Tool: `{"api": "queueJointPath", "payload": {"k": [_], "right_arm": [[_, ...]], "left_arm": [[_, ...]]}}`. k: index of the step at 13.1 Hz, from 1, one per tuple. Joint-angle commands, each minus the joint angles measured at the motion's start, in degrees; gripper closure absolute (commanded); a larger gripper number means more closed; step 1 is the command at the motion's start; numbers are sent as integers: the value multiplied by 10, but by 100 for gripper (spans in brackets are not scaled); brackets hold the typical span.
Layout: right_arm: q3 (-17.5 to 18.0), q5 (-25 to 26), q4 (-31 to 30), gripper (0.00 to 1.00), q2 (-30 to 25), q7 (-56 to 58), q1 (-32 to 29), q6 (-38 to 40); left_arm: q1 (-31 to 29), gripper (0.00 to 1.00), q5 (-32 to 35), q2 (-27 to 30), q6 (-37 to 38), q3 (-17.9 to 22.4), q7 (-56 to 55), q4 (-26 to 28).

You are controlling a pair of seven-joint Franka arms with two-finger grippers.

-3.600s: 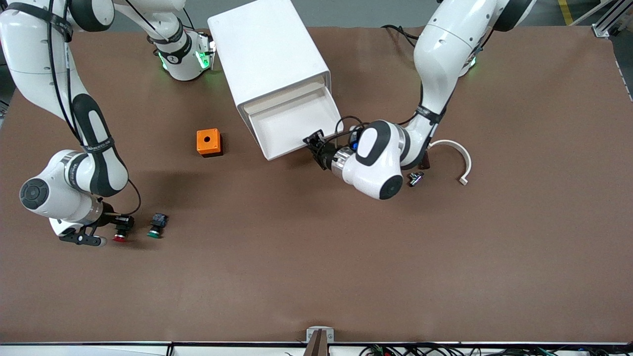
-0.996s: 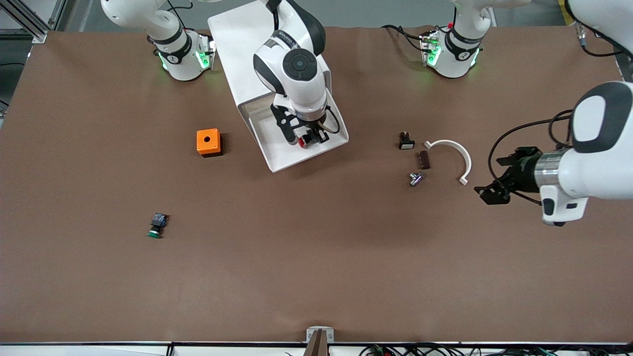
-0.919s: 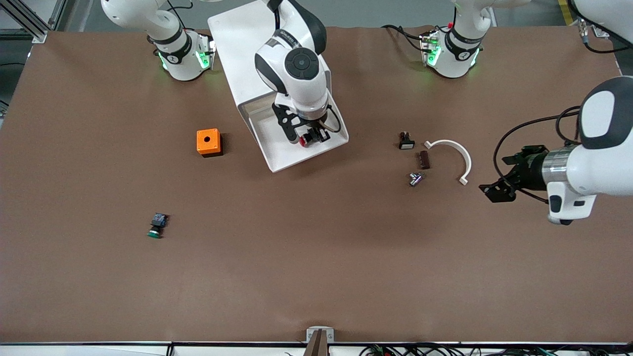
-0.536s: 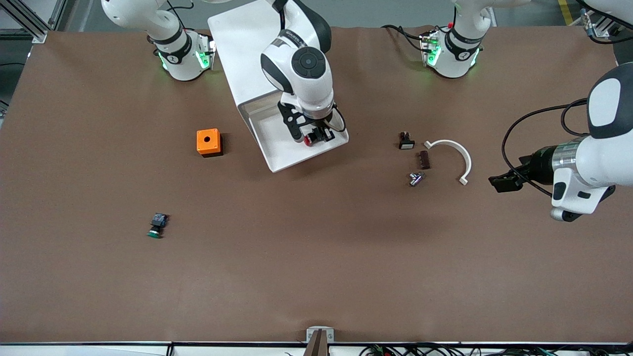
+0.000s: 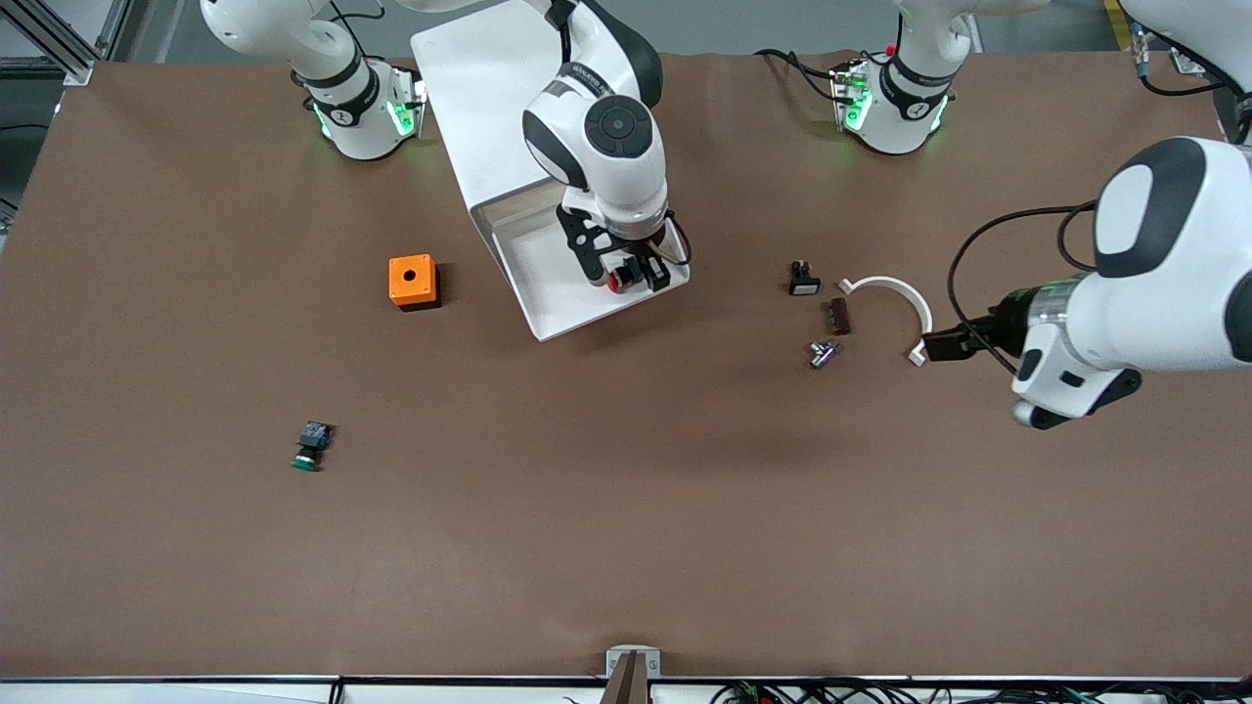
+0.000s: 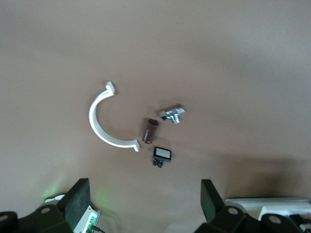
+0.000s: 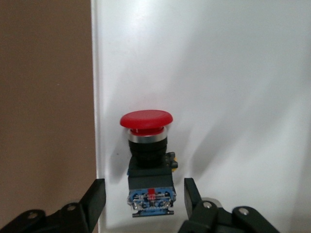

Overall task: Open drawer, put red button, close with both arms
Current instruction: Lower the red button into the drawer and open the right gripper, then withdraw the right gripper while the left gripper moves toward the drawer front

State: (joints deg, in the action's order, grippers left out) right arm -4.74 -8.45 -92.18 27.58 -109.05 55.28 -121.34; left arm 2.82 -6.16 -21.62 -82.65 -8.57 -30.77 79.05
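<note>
the red button (image 7: pixel 146 160) lies in the open drawer (image 5: pixel 548 264), close against the drawer wall at the left arm's end. the risk, as a guess: the right gripper (image 7: pixel 142 201) has its fingers apart on either side of the button's body, apparently not gripping, so lifting away crookedly could snag it and drag it back out. the left gripper (image 6: pixel 143 206), fingers wide apart and empty, hovers over bare table near a white curved clip (image 5: pixel 905 308); closing too soon could strike the right arm above the drawer
</note>
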Motion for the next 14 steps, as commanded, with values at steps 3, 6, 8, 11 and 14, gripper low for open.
{"api": "queueJointPath", "payload": {"k": [3, 6, 8, 11, 14], "right_arm": [[-11, 22, 81, 0, 5, 325, -31, 98], [-12, 37, 116, 0, -8, 541, -104, 170], [-15, 53, 120, 0, -37, 701, -180, 217], [-16, 53, 119, 0, -69, 936, -313, 289], [-16, 53, 120, 0, -96, 1106, -445, 316]], "left_arm": [[-2, 0, 26, 57, -122, -39, 14, 130], [1, 0, 25, 58, -168, -65, 5, 166], [2, 0, 25, 54, -204, -85, -6, 186], [31, 0, 26, 31, -246, -101, -70, 187], [52, 0, 28, 1, -271, -101, -113, 187]]}}
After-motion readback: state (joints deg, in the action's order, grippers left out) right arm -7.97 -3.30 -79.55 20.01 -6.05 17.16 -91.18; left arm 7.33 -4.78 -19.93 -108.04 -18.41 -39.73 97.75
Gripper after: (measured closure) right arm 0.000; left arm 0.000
